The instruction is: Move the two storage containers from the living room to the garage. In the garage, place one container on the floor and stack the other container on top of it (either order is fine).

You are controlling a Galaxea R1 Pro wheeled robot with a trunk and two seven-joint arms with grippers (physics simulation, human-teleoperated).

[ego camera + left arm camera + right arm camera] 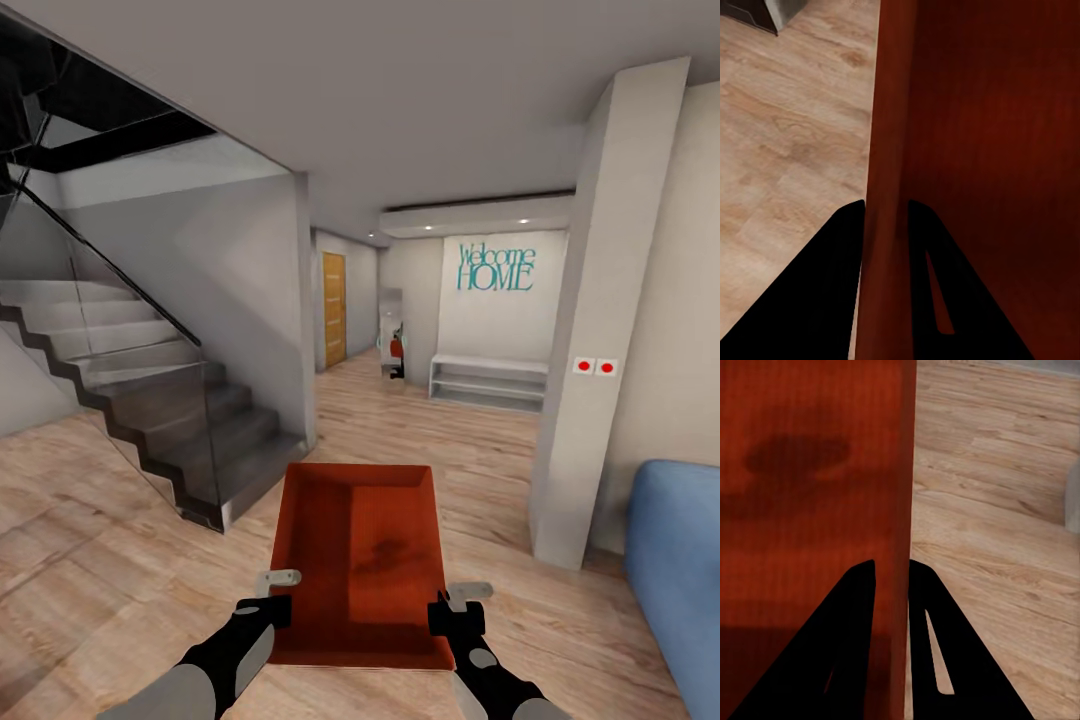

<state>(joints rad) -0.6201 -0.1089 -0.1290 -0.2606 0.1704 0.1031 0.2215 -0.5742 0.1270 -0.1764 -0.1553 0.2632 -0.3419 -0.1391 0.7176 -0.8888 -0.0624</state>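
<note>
1. Ahead of the rig, the living room's wood plank floor (470, 440) runs open and bare toward a hallway with a wood door (333, 308) at the far left and a low white shelf (489, 380) under teal wall lettering (496, 268).
2. To the left I note a staircase (150, 390) with a glass balustrade; its bottom step ends near the storage container's far left corner, with a strip of floor between them.
3. To the right, a white pillar (600, 330) with two red-dotted switches stands on the floor, and a blue sofa (680, 570) edge shows beyond it at the frame's right. The open corridor between stair and pillar is wider than the container.
4. One red-orange storage container (365, 560) is carried between both arms, centred in front of me, open top up, its long axis pointing forward. A dark shadow patch lies on its flat bottom.
5. Left gripper (272, 595): the left wrist view shows its two black fingers (817, 292) straddling the container's left wall, one inside and one outside, closed onto it.
6. Right gripper (458, 603): the right wrist view shows its fingers (844, 645) likewise pinching the right wall, both pressed against it.
7. Both grips sit near the middle of the side walls, a little closer to me.
</note>
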